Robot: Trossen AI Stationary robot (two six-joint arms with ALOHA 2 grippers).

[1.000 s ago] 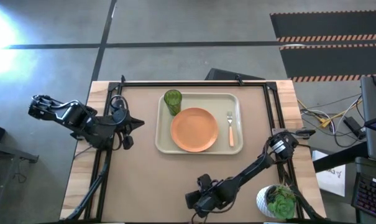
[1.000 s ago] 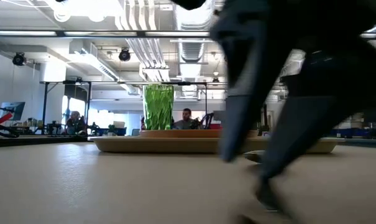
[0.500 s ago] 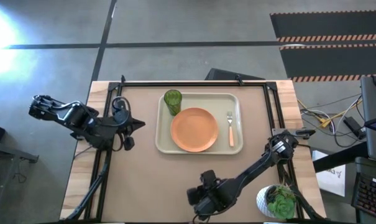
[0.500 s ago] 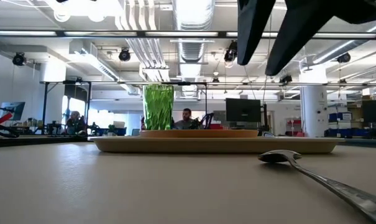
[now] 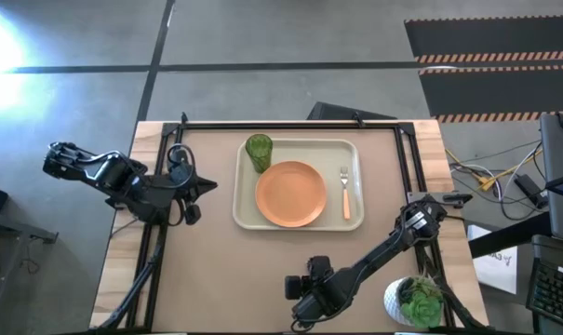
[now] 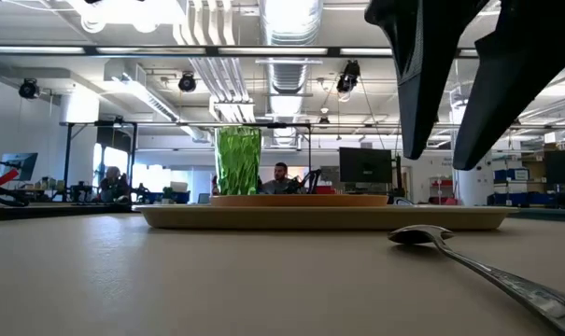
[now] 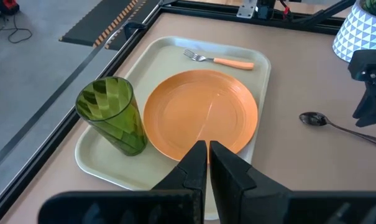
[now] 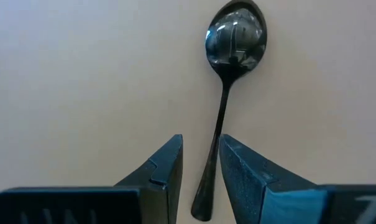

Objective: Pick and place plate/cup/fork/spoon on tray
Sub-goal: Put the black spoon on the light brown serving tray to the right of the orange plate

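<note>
From the high view I can see the tray (image 5: 298, 182) already carries the plate (image 5: 290, 193), the cup (image 5: 258, 152) at its far left corner and the fork (image 5: 345, 194) along its right side, so the spoon is what I have left; my right hand (image 5: 301, 300) hangs over the near edge of the table (image 5: 216, 270), well short of the tray, and the left hand (image 5: 202, 184) waits off the tray's left side. In the low view the spoon (image 6: 478, 264) lies flat on the table, bowl toward the tray, with the right fingers (image 6: 422, 84) above it and clear of the surface. The left wrist view shows the left hand's fingers (image 7: 194, 168) pressed together, and the spoon apart from the tray on bare table. In the right wrist view the right hand (image 8: 200, 163) is slightly apart, its tips straddling the thin handle near its end. I judge I should centre over the handle, widen a little if the gap looks tight, come straight down until the tips reach the table, then close gently, since so slim and flat a handle could slip or pivot out.
</note>
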